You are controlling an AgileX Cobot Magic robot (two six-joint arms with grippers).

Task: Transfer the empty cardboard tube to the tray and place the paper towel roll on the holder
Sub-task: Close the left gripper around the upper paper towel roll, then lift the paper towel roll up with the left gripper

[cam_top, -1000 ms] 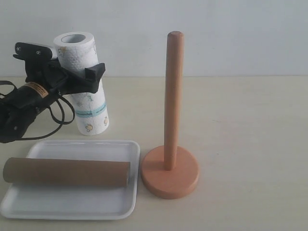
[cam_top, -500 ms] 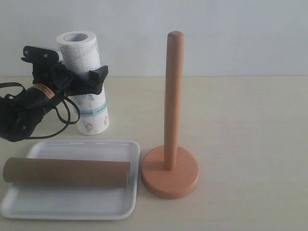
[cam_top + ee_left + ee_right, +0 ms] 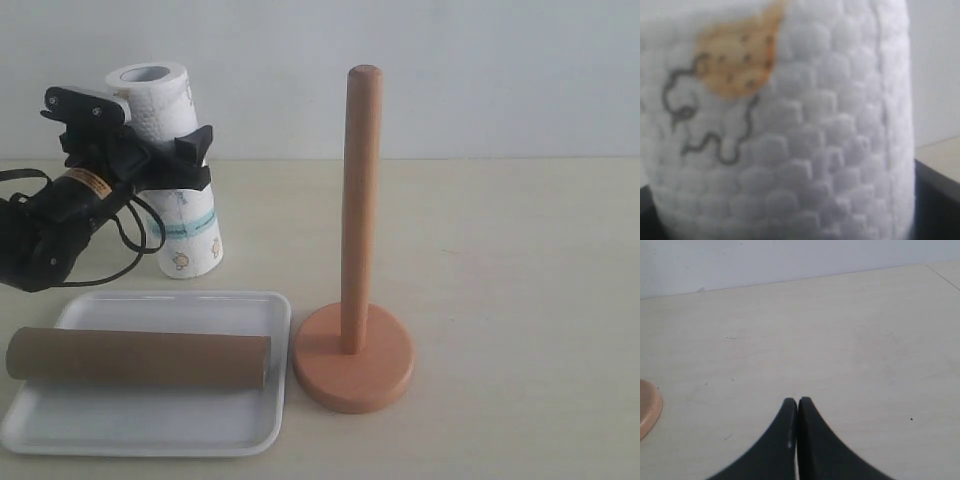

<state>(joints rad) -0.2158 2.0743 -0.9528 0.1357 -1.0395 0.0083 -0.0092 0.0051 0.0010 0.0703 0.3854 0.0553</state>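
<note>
The light is bright, soft and even in all three views, leaving only faint shadows on the table (image 3: 500, 300) around the wooden stand (image 3: 352, 365) and the tray (image 3: 255, 420). My left wrist picture is the weak one: the paper roll (image 3: 805, 150) sits so close that it fills the frame out of focus, its bumps and print smeared. From my right wrist the table looks sharp, while my right claw (image 3: 797, 402) shows as a flat dark shape.

No writing can be read anywhere. A small yellow label (image 3: 88, 182) sits on the left arm (image 3: 50, 225), its print too small to make out. The roll (image 3: 190, 230) bears only cartoon drawings and a teal-blue band.
</note>
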